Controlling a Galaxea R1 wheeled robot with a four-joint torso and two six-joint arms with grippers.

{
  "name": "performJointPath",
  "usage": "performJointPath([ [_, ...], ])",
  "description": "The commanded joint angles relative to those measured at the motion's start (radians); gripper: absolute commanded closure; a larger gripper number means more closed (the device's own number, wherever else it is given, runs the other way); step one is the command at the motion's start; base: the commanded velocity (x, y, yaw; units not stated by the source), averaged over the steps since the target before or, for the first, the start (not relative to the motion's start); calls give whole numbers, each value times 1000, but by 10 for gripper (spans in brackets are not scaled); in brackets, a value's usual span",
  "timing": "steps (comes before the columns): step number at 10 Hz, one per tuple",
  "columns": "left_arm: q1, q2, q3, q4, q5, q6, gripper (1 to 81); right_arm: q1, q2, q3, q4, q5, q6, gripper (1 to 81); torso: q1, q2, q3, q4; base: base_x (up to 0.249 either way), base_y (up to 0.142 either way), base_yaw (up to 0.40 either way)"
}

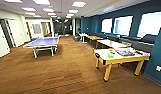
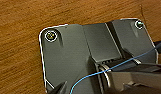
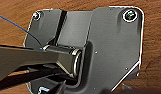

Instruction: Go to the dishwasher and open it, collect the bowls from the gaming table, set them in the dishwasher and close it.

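Approaching the gaming table [image 1: 121, 58] at near right | step: collecting the bowls, judged | lime-green bowl [image 1: 110, 55] is sitting on that counter's white top | next is calling for drawing closer | claw state on either arm: cannot tell

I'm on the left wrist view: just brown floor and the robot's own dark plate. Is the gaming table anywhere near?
Observer: Yes. In the head view the gaming table, white top with yellow rim and legs, stands ahead to the right.
Operator: Any bowls on it?
Observer: A green bowl sits on the top, near the end facing the robot.
Operator: What else is ahead?
Observer: A table-tennis table stands further off, to the left.
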Motion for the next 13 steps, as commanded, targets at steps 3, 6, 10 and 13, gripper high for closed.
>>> performJointPath([
  [3,-55,11,-10,-3,47,1,10,45,-4,-4,-9,-56,-5,10,0,0,0,0,135,0,0],
  [6,-55,13,-10,-3,45,1,10,46,-4,-4,-9,-56,-5,10,0,0,0,0,135,0,0],
  [10,-55,13,-10,-3,45,1,10,45,1,-6,-9,-56,-5,10,0,0,0,0,136,0,0],
  [13,-55,13,-10,-3,45,1,10,45,1,-9,-9,-56,-5,10,0,0,0,0,138,0,0],
])
